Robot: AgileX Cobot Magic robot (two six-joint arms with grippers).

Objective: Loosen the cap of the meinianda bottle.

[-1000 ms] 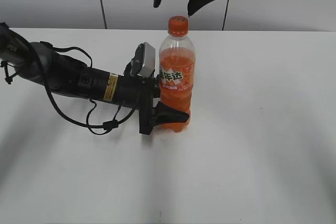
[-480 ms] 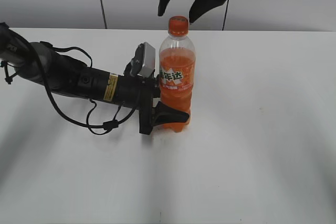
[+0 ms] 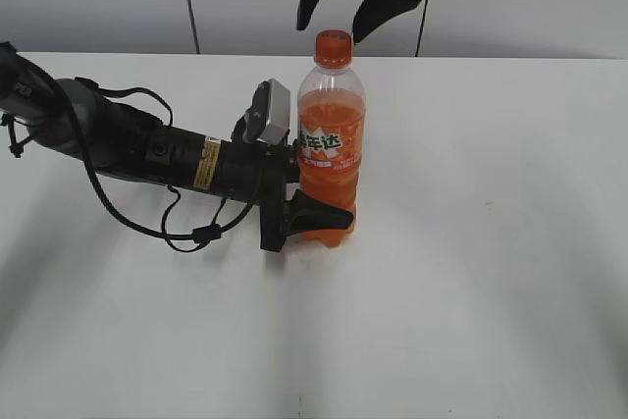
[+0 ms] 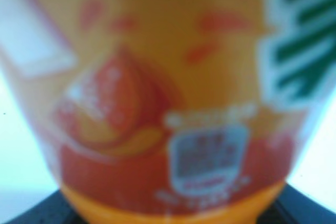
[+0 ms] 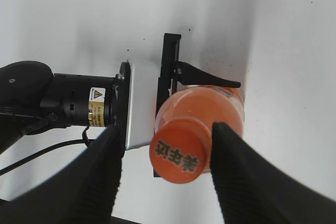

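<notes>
Bracing the meinianda bottle [image 3: 331, 149] upright, left gripper [image 3: 312, 215] pinches its lower body — right gripper [image 5: 164, 174] hangs spread astride the cap [image 5: 180, 150], untouched, presumably for twisting.

The right hand [image 3: 341, 5] has dropped toward the cap [image 3: 333, 47].

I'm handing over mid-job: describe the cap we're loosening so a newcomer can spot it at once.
On the white table, find the one upright meinianda bottle of orange drink, clamped low down by the left gripper. The cap is the small orange ribbed screw top on its neck, directly below the open right gripper. It is the only solid orange piece above the clear shoulder.
</notes>
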